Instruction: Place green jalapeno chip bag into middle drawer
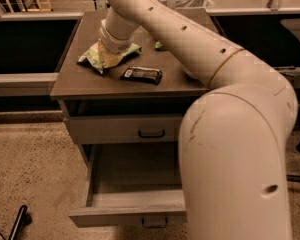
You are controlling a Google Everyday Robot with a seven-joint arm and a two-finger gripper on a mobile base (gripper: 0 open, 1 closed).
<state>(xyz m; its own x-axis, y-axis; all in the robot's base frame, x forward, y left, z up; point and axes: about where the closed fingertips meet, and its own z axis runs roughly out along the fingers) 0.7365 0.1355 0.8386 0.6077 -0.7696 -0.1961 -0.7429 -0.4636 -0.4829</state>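
The desk (75, 79) was a small brown-topped cabinet, and everything here is placed against it. The green jalapeno chip bag (92, 59) lay flat on the desk's top, toward its rear left, with one end just short of the left edge. The end effector (108, 58) was down on the bag's middle, touching it from above. It was apart, but its wrist covered the contact, so whether it was clamped on the bag could not be told.

Just in front of the bag, near the centre of the desk's top, lay a dark wrapped bar (142, 74), close to the bag but not touching it. A small green object (160, 46) showed at the rear of the top, mostly hidden behind the arm (230, 134), which crossed the desk's right side and filled the foreground.

On the desk's front, the upper drawer front (115, 129) was closed. Below it, the middle drawer (125, 215) was pulled well out, its grey inside showing nothing in the part visible; the arm hid its right end. On the speckled floor (35, 174) left of the desk's base lay a black object (17, 223).
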